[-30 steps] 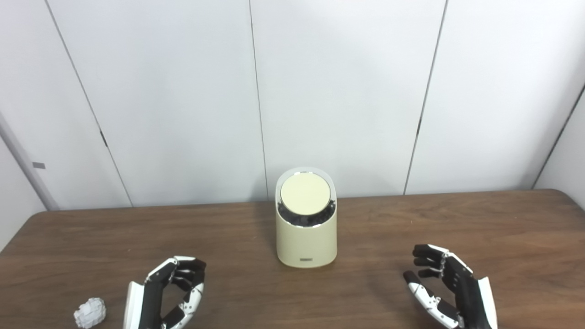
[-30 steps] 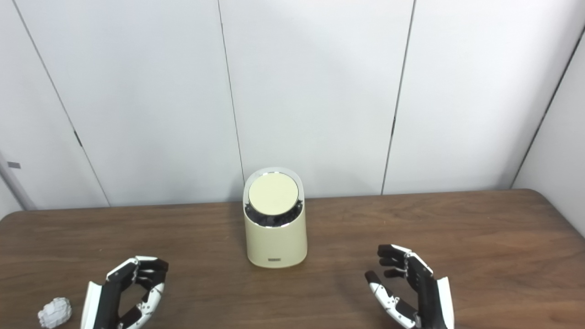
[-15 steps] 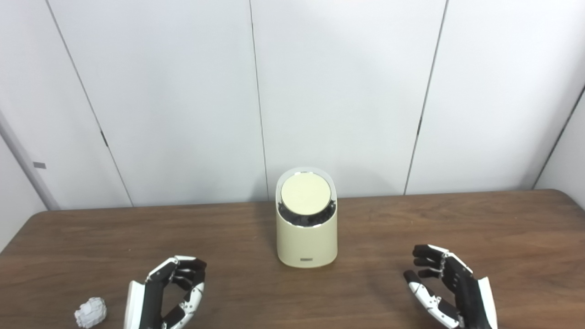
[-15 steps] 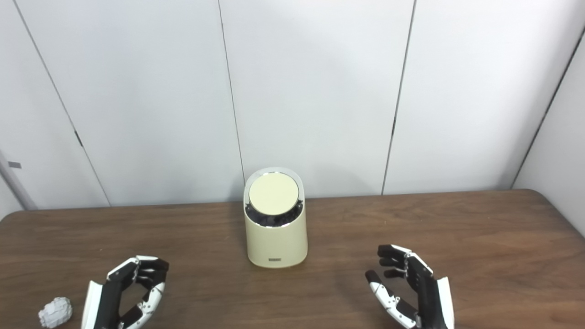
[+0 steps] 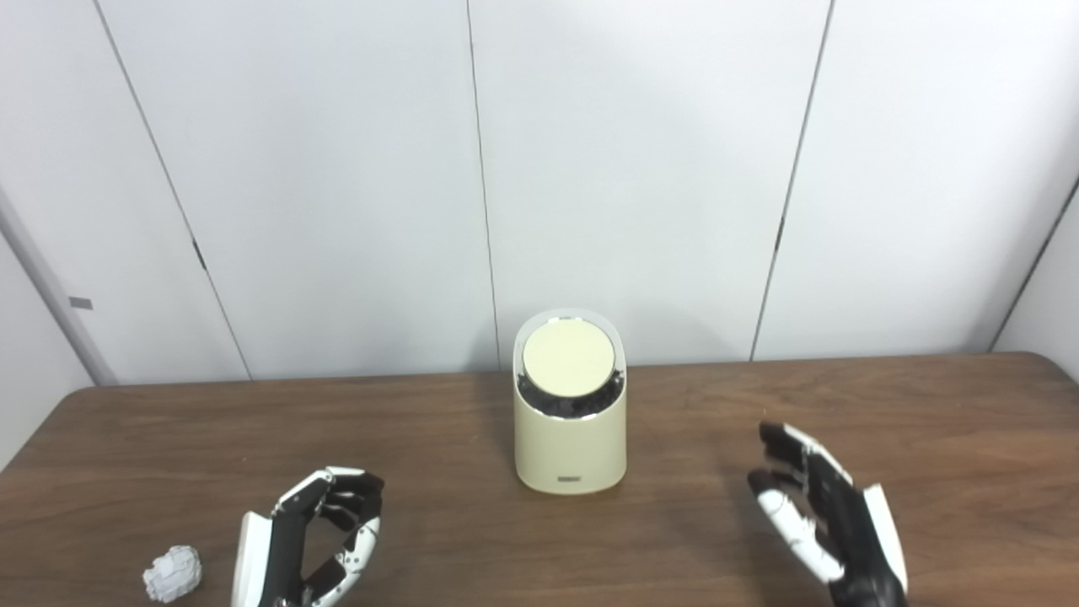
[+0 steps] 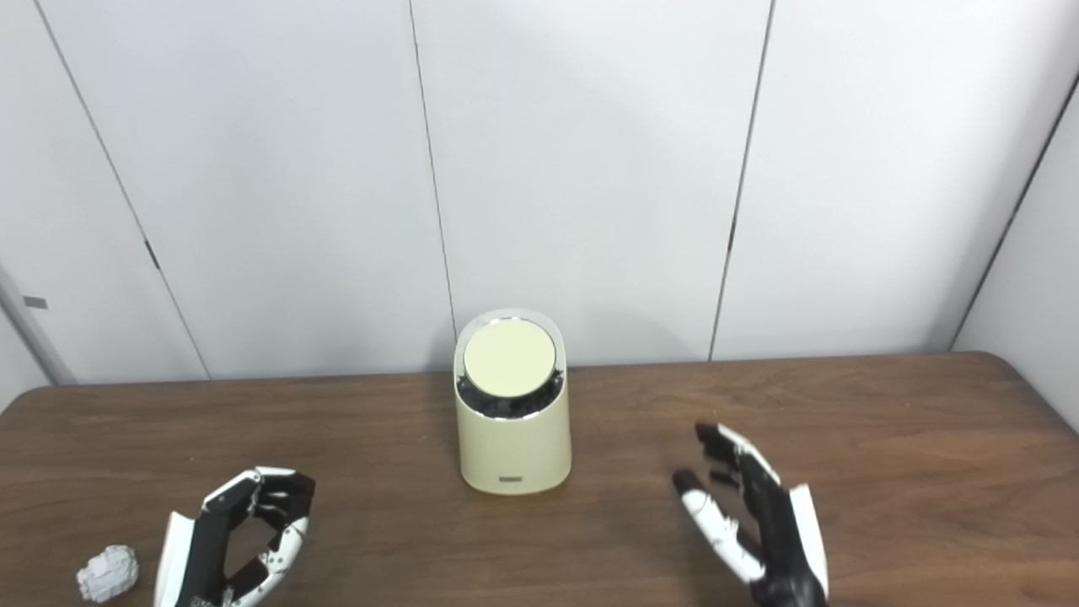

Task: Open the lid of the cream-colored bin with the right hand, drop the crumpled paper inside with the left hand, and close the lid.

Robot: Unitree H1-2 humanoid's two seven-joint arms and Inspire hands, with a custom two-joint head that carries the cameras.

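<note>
A cream-colored bin point(image 5: 570, 447) stands at the middle of the brown table. Its round lid point(image 5: 566, 358) faces me, tilted, with a dark gap below it. A crumpled white paper ball point(image 5: 172, 573) lies at the table's near left. My left hand point(image 5: 308, 544) is curled and empty, just right of the paper ball and apart from it. My right hand point(image 5: 822, 518) is open and empty, raised a little above the table, well to the right of the bin and nearer to me.
The brown table point(image 5: 438, 438) ends at a white panelled wall point(image 5: 641, 169) close behind the bin. The table's right far corner point(image 5: 1041, 362) is rounded.
My right hand has lifted and stretched its fingers forward toward the bin's side. The left hand, paper ball and bin stay put. The picture has shifted slightly.
</note>
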